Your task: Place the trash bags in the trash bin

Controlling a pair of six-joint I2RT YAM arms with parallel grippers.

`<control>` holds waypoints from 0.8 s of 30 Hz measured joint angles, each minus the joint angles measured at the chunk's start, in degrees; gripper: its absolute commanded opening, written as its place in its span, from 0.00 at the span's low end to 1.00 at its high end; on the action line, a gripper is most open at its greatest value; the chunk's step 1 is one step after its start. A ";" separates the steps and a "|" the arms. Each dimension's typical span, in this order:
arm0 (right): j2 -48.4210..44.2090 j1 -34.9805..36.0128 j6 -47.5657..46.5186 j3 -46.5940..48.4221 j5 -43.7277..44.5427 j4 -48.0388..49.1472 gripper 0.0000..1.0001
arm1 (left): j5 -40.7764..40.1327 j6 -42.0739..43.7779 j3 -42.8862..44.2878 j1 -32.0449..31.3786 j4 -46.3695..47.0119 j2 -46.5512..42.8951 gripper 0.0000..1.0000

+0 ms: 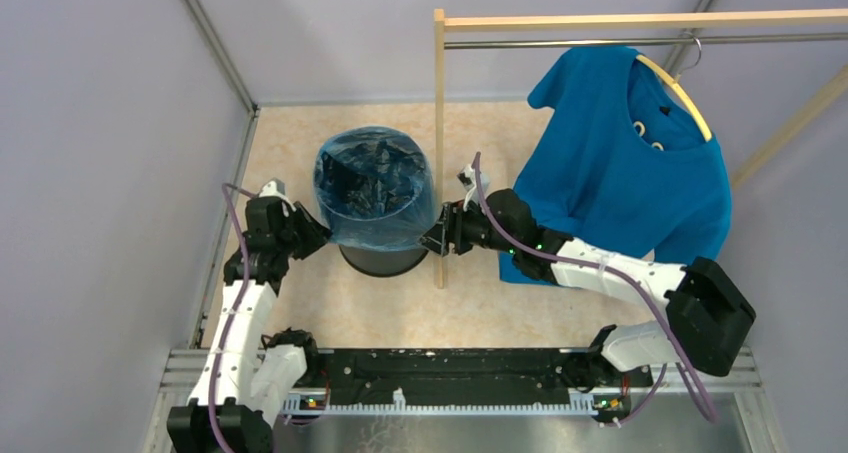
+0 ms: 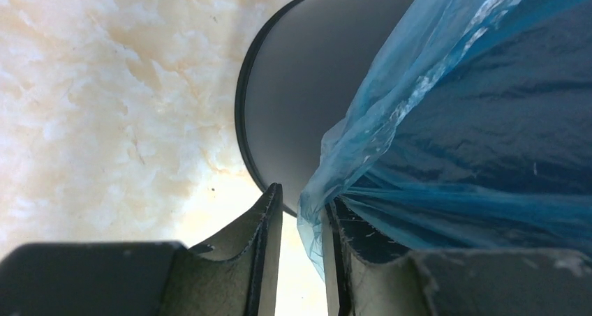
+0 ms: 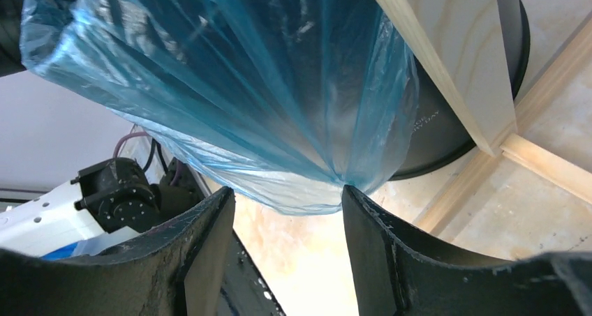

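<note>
Dealing with a trash bag (image 1: 375,183) of thin, crinkly, translucent blue film: weighing next to nothing, collapsing and slipping easily, probably tearing under a hard pull. Sitting inside the trash bin (image 1: 380,261), folding out over the rim and hanging down the black wall. Best pinching the loose hem, gathering several folds. Holding the left gripper (image 2: 301,199) narrowly apart around that hem, showing a slit of light, now opening. Holding the right gripper (image 3: 287,190) wide apart under the opposite hem, film brushing one fingertip. Showing faint pale lettering on the bin wall, too small for reading. Standing on a marbled surface (image 1: 300,303), just beside a wooden rack post (image 1: 439,123), near a blue T-shirt (image 1: 620,183).
</note>
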 measured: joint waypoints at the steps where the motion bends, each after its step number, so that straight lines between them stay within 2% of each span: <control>1: 0.31 0.00 0.52 -0.39 -0.09 0.76 0.58 | -0.07 -0.22 0.00 -0.02 -0.70 -0.52 0.43; 3: 1.20 0.00 1.46 -0.76 -0.35 1.97 0.57 | -0.37 -0.72 -0.02 -0.04 -2.49 -2.51 0.60; 6: 2.45 0.00 2.14 -0.76 -0.55 3.48 0.57 | -2.10 -1.66 0.57 -0.04 -6.32 -6.38 0.74; 7: 2.97 0.00 2.25 -0.76 -0.57 3.91 0.57 | -3.56 -2.08 1.60 -0.04 -8.31 -7.80 0.77; 10: 3.82 -0.02 2.27 -0.76 -0.68 4.35 0.57 | -9.38 -1.84 5.68 -0.07 -11.85 -10.62 0.93; 15: 4.04 -0.02 2.23 -0.74 -0.94 4.39 0.57 | -23.96 1.55 13.81 -0.04 -13.64 -13.68 0.96; 17: 4.07 -0.02 2.23 -0.74 -0.94 4.37 0.57 | -25.83 4.57 17.97 -0.04 -13.22 -13.60 0.96; 19: 4.11 -0.02 2.23 -0.74 -0.94 4.42 0.57 | -22.21 8.61 22.97 -0.04 -11.21 -11.93 0.93; 20: 4.17 -0.02 2.25 -0.74 -0.94 4.50 0.56 | -19.47 10.10 24.61 -0.04 -9.84 -10.97 0.89; 24: 4.94 -0.02 2.29 -0.72 -0.94 5.53 0.55 | -2.25 13.86 32.50 -0.20 -4.98 -3.41 0.80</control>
